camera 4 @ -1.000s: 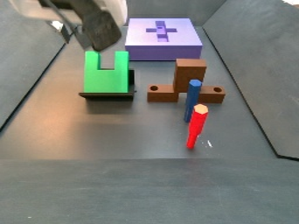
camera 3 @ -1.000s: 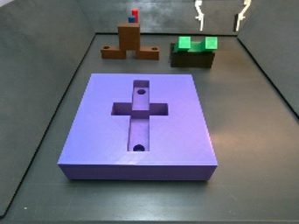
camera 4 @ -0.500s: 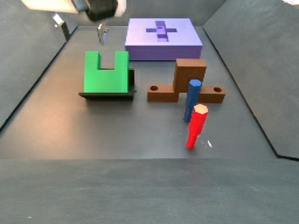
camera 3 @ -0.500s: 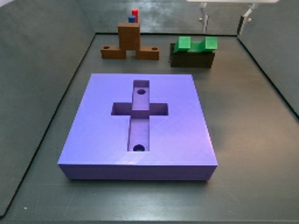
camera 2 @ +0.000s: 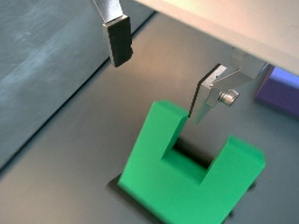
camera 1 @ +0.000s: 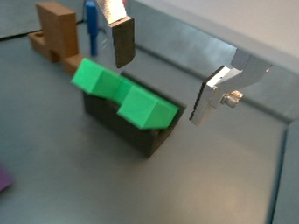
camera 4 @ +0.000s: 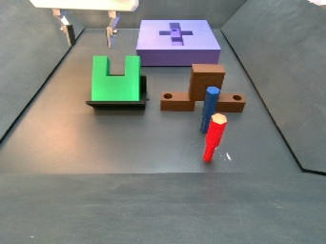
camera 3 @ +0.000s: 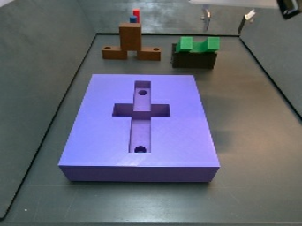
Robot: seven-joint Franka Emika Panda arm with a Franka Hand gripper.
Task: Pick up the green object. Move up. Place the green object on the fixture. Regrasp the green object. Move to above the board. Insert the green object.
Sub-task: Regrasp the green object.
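Observation:
The green object (camera 3: pixel 199 44) is a bright U-shaped block resting on the dark fixture (camera 3: pixel 195 60) at the far right of the floor. Both show in the other side view too: the green object (camera 4: pixel 116 78) with its notch facing away, the fixture (camera 4: pixel 117 104) under it. My gripper (camera 3: pixel 227 18) hangs high above them, open and empty. In both wrist views the gripper (camera 1: pixel 163 83) (camera 2: pixel 162 83) has its silver fingers wide apart above the green object (camera 1: pixel 122 94) (camera 2: pixel 176 166), touching nothing. The purple board (camera 3: pixel 141 119) with its cross recess lies in the middle.
A lighter brown piece with an upright post (camera 3: pixel 131 42) stands left of the fixture. A blue peg (camera 4: pixel 209 110) and a red peg (camera 4: pixel 216 138) stand by that brown piece (camera 4: pixel 201 88). Dark walls bound the floor on all sides.
My gripper has turned at the same height above the green object, with its fingers open. The green object stays on the fixture, unmoved.

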